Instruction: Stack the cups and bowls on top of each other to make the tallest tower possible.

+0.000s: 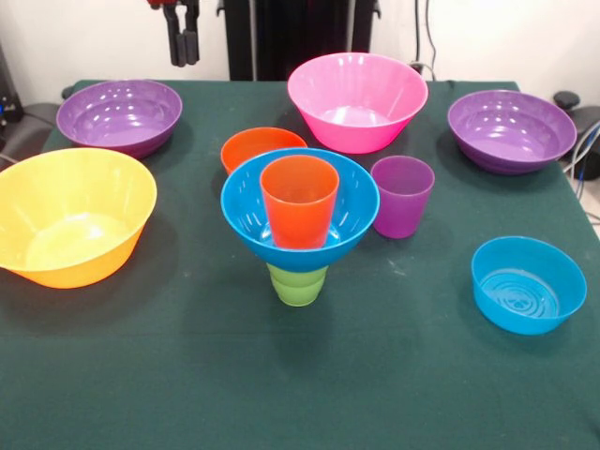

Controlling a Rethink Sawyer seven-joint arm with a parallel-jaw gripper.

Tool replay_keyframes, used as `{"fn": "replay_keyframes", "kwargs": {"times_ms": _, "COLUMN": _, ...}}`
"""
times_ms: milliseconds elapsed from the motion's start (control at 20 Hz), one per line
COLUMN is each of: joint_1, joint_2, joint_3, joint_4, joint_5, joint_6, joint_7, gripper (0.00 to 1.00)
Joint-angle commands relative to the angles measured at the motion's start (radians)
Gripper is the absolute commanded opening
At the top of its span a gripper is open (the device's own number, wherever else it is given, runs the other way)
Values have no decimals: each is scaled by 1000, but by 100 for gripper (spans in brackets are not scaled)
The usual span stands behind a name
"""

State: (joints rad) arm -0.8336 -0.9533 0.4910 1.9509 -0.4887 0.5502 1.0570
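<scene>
The tower stands mid-table: a green cup (298,284), a medium blue bowl (242,214) on top of it, and an orange cup (300,202) upright inside that bowl. A small orange bowl (255,146) sits on the table just behind the tower. A purple cup (402,195) stands to its right. My gripper (182,58) hangs at the top left, high above the table's far edge, shut and empty, well away from the tower.
A large yellow-orange bowl (73,216) sits at the left and a large pink bowl (356,98) at the back centre. Purple bowls sit at the back left (119,115) and back right (511,129). A small shallow blue bowl (528,284) sits at the right.
</scene>
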Motion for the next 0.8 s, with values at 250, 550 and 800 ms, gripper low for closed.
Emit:
{"fn": "replay_keyframes", "kwargs": {"times_ms": 250, "joint_1": 115, "joint_2": 126, "joint_3": -119, "joint_4": -37, "joint_5": -56, "joint_6": -100, "joint_7": 227, "gripper": 0}}
{"fn": "replay_keyframes", "kwargs": {"times_ms": 550, "joint_1": 170, "joint_2": 180, "joint_3": -179, "joint_4": -78, "joint_5": -77, "joint_6": -146, "joint_7": 233, "gripper": 0}}
{"fn": "replay_keyframes", "kwargs": {"times_ms": 800, "joint_1": 211, "joint_2": 208, "joint_3": -233, "joint_4": -108, "joint_5": -104, "joint_6": -171, "joint_7": 232, "gripper": 0}}
